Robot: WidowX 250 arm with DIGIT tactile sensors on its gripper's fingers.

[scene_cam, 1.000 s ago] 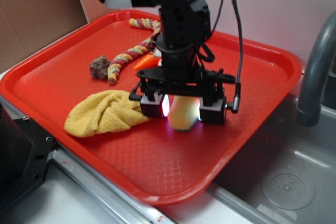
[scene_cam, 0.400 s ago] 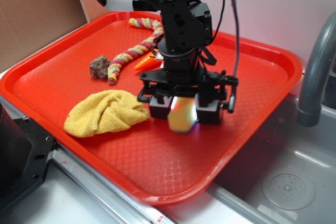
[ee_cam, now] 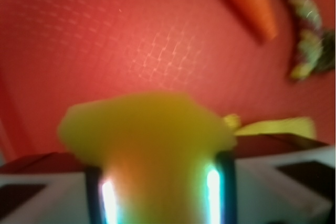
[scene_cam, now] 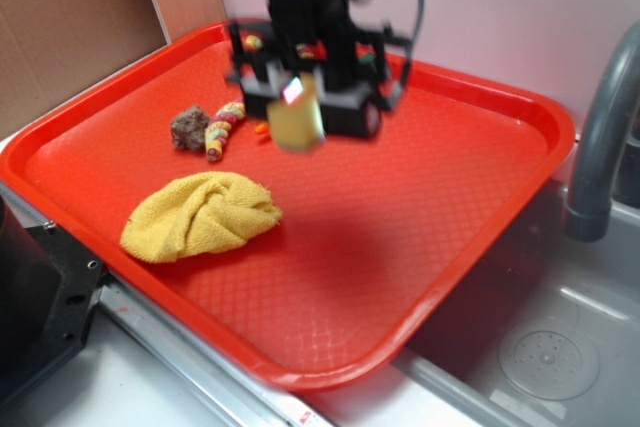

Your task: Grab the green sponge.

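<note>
Change: a second ago the gripper [scene_cam: 305, 107] stood low at the red tray's [scene_cam: 520, 117] middle, straddling the green sponge [scene_cam: 298, 119]; now both are well above the tray floor, toward its far edge, blurred by motion.
Meaning: the sponge left the tray with the gripper, so the grab looks done.
Fingers: clenched on the sponge, one glowing pad [ee_cam: 108, 196] on each side in the wrist view.
Sponge: in the air, pinched between the fingers, its yellow foam bulging past them.
Arm pose: wrist pointing straight down, raised, above bare tray near the rope toy [scene_cam: 222, 127].
Others: yellow cloth [scene_cam: 198, 215] near the tray's front-left edge; brown lump [scene_cam: 188, 128] beside the rope toy.
</note>
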